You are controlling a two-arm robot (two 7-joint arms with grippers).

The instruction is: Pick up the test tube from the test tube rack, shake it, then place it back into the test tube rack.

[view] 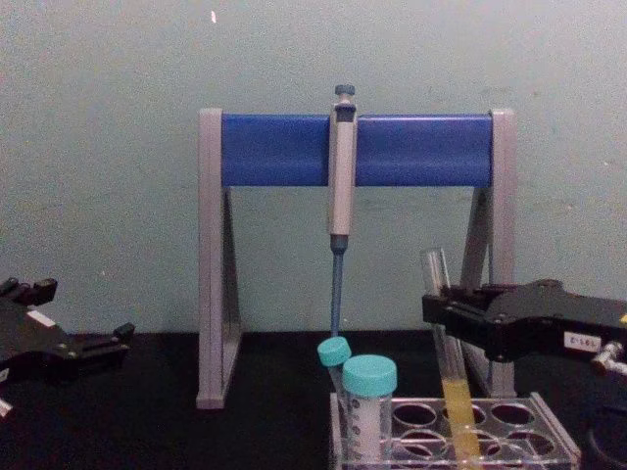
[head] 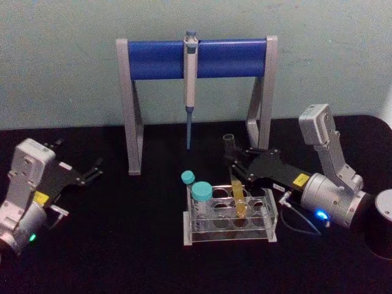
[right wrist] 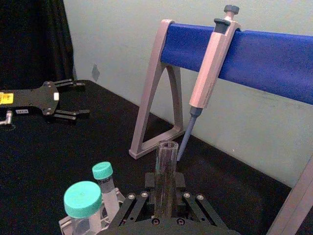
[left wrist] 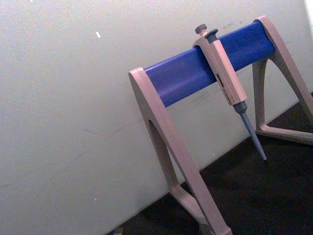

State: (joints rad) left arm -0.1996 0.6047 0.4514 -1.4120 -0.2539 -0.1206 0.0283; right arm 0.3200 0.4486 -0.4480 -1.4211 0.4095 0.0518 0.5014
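The test tube (head: 237, 199), its liquid end seated in the test tube rack (head: 226, 236), is clenched high up by the right hand (head: 233, 166), presumably for a clean lift-out, while the left hand (head: 97, 171) is parked released at the worktop's (head: 122, 245) left.

**Rack in front, stand behind**

The test tube rack (head: 257, 231) sits centre-front on the table, before the pipette stand (head: 131, 122), from whose bar a pipette (head: 190, 79) hangs. Two capped tubes (head: 201, 193) stand in the rack's left end. The test tube (head: 239, 202) stands tilted to their right, with the right gripper (head: 236, 168) clasping its upper part. The left gripper (head: 95, 170) lies far left.
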